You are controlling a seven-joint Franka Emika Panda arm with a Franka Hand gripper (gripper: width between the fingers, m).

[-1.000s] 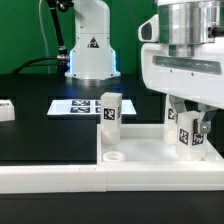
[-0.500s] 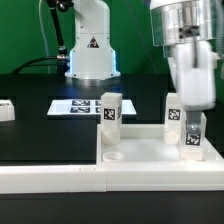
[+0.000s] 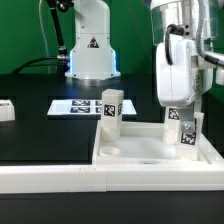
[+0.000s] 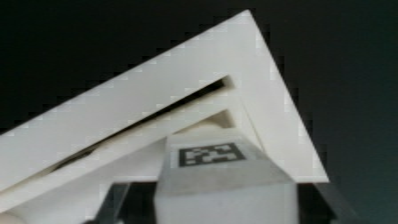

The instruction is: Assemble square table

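Overhead, smooth white square top [image 4: 196, 90]

The square top [image 3: 160, 155] looks like smooth, matt white plastic, as do the legs [image 3: 110, 111] standing in it, each with a printed black-and-white tag. The bench [image 3: 45, 140] under it is matt black.

1. A robotics lab is showing itself: a white arm base [image 3: 90, 45] is standing at twelve o'clock on the black counter [image 3: 45, 125].
2. A marker board [image 3: 82, 106] is lying before it, with a green backdrop [image 3: 22, 30] behind.
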